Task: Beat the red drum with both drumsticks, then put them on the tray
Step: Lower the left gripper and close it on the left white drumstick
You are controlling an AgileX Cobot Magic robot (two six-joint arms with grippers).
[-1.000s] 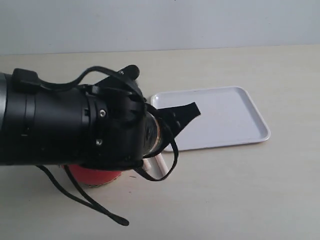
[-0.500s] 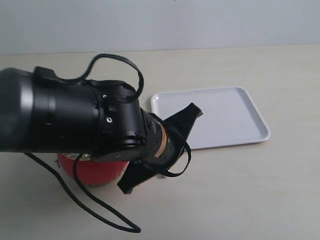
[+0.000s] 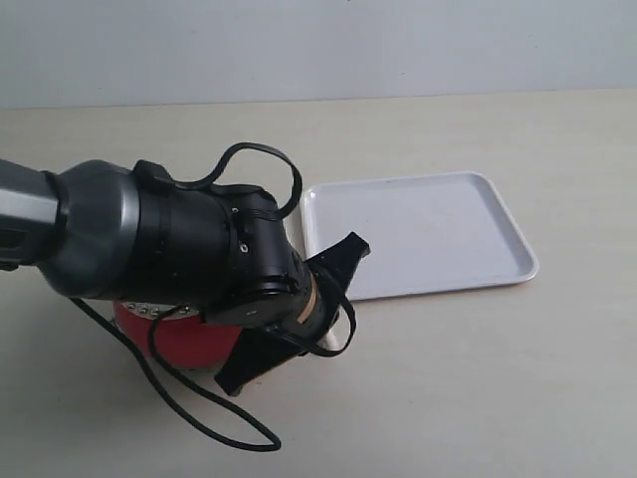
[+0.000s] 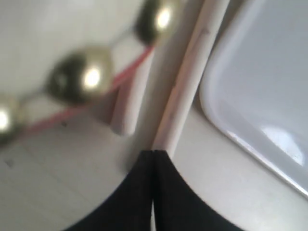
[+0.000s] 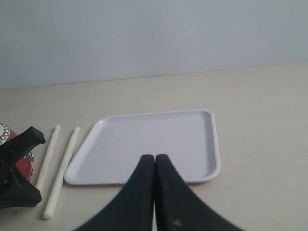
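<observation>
In the exterior view the left arm (image 3: pixel 159 249), a thick black and grey barrel with loose cables looping off it, reaches in from the left edge and slants down over the red drum (image 3: pixel 184 339), hiding most of it; the left end effector (image 3: pixel 289 319) shows as black fingers low beside the drum, and this view does not settle how they stand. Only the drum's glossy red belly and a few metal studs show below the arm. A short pale piece of a drumstick (image 3: pixel 333 342) peeks out just beside the tray's near left corner. The tray (image 3: pixel 478 259) is white with rounded corners and a low rim, lying flat on the pale cream bench (image 3: pixel 498 398) to the right of the drum, with a plain light wall behind. In the left wrist view the left end effector (image 4: pixel 154 159) has its two black fingers pressed together with nothing between them, their tips right at the end of one drumstick (image 4: pixel 190 72); the second drumstick (image 4: pixel 131 103) lies beside it next to the drum's red side and blurred studs, and the tray rim (image 4: pixel 216 110) sits just past the first stick. In the right wrist view the right end effector (image 5: pixel 154 161) is likewise closed and empty, hanging over the bench in front of the tray (image 5: pixel 207 168); both drumsticks (image 5: pixel 62 168) lie side by side on the bench between drum (image 5: pixel 21 166) and tray
</observation>
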